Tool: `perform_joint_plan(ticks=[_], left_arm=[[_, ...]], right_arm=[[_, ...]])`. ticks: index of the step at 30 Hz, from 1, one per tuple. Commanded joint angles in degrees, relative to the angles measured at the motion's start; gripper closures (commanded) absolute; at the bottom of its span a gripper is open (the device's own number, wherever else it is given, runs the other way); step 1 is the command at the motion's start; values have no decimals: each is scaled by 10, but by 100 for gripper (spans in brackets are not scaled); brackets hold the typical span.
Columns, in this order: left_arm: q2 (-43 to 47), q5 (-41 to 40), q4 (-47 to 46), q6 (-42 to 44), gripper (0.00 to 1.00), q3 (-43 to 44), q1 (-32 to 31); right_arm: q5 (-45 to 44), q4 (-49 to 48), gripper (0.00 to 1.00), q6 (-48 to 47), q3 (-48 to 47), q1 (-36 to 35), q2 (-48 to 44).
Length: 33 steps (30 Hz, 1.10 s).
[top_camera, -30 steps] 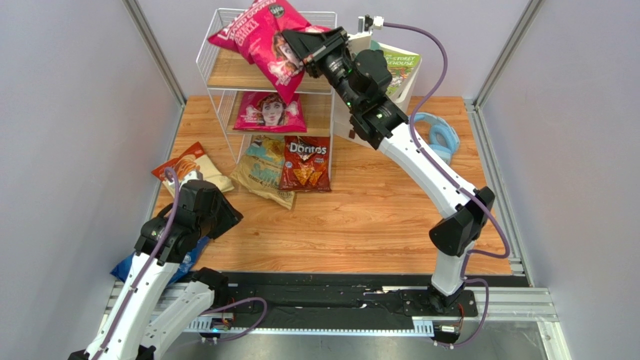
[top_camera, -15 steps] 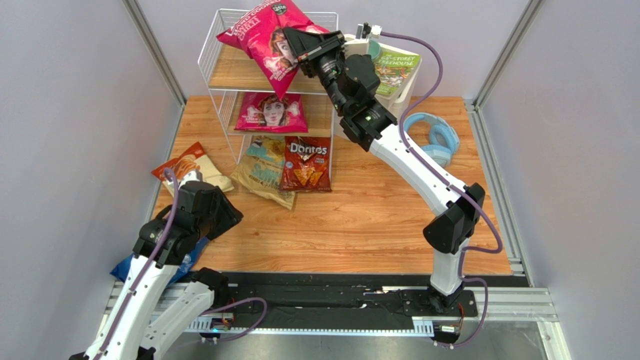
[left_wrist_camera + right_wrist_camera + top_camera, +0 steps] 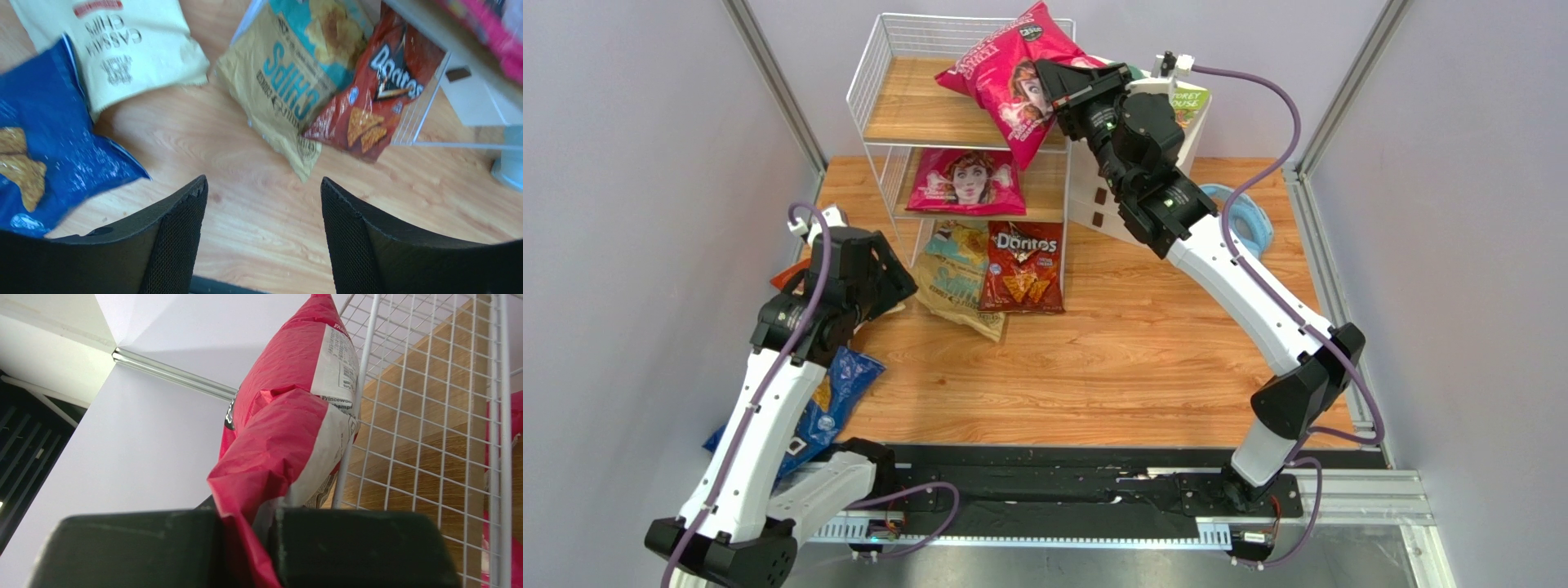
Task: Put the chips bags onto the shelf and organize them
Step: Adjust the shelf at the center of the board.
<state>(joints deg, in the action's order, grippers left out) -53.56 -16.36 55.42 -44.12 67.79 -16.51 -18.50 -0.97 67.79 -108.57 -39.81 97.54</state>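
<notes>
Two magenta bags [image 3: 1008, 86]; four other bags [image 3: 1022, 267]; one shelf [image 3: 903, 116].

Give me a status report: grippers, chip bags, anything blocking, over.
Right gripper shut on magenta bag, up at shelf top tier. Left gripper open, empty, above table. Wire mesh beside bag; may snag.

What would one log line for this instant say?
right gripper: shut on magenta bag, at top of shelf | left gripper: open, empty | middle tier: other magenta bag

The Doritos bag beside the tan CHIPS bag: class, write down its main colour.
The Doritos bag is red, seen best in the left wrist view.
</notes>
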Motion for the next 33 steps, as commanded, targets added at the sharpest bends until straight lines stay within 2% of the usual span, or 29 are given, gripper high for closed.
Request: perform_joint_plan(ticks=[1,7,14,16,19,25,29,33], left_arm=[[-20,-39,-34,33,26,42,24],[-46,-43,-37,32,26,65,62],[-129,-36,-85,54,25,110,117],[-170,-1,-123,59,24,132,161],[-181,31,-131,37,24,144,210],[-199,52,-161,39,24,147,226],[-227,143,-201,12,25,139,225],[-229,192,-239,-2,25,100,207]], right_arm=[[-65,-19,100,35,16,-2,-44],[-83,3,100,54,21,3,-40],[-23,46,100,54,-9,44,-26],[6,55,100,65,-14,73,-25],[21,60,100,73,-10,86,-26],[57,62,100,80,-16,101,-17],[75,62,100,81,-19,117,-9],[92,63,100,80,-42,131,11]])
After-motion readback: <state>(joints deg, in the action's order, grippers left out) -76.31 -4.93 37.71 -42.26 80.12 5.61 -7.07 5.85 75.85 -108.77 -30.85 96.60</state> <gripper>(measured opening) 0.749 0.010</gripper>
